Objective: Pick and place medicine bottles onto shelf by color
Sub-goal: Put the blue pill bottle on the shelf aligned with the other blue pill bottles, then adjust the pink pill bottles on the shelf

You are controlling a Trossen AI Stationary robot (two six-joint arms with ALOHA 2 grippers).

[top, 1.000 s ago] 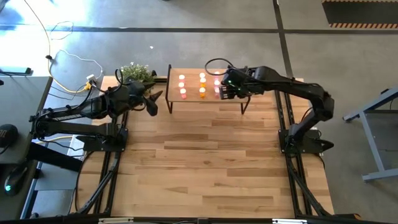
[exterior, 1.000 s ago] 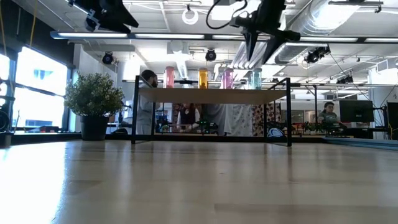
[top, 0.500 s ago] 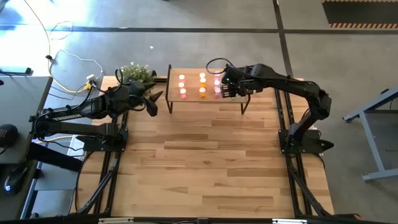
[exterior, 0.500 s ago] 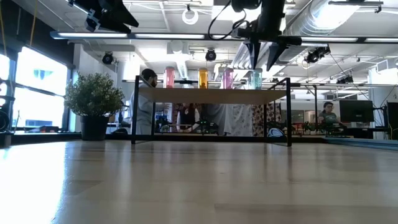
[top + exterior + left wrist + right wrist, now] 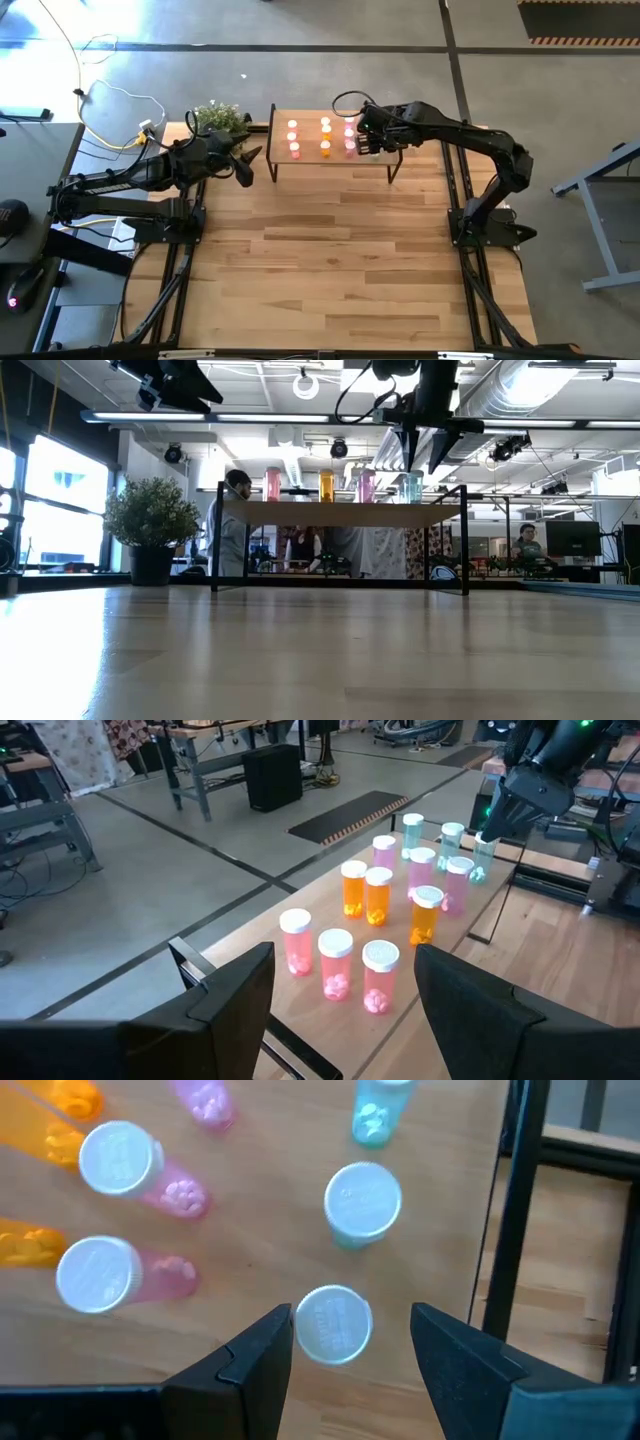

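The shelf (image 5: 308,140) stands at the table's far middle. On it stand several medicine bottles in rows: pale red (image 5: 335,960), orange (image 5: 378,895), pink (image 5: 420,870) and green (image 5: 451,840). My right gripper (image 5: 364,138) hangs open over the shelf's right end and points steeply down. In its wrist view its fingers straddle the white cap of a green bottle (image 5: 334,1324). In the low view its fingertips (image 5: 407,452) stay just above that bottle (image 5: 412,488). My left gripper (image 5: 248,165) waits open and raised, left of the shelf.
A potted plant (image 5: 218,117) stands at the table's far left, beside the shelf and close to my left arm. The shelf's black legs (image 5: 392,170) reach down to the tabletop. Bare wooden tabletop (image 5: 330,260) stretches in front of the shelf. People move in the room behind.
My right gripper has sunk a little over the shelf's right end and tipped more steeply downward, its fingers now hanging evenly above the green bottles. Its opening stays the same. No bottle has moved.
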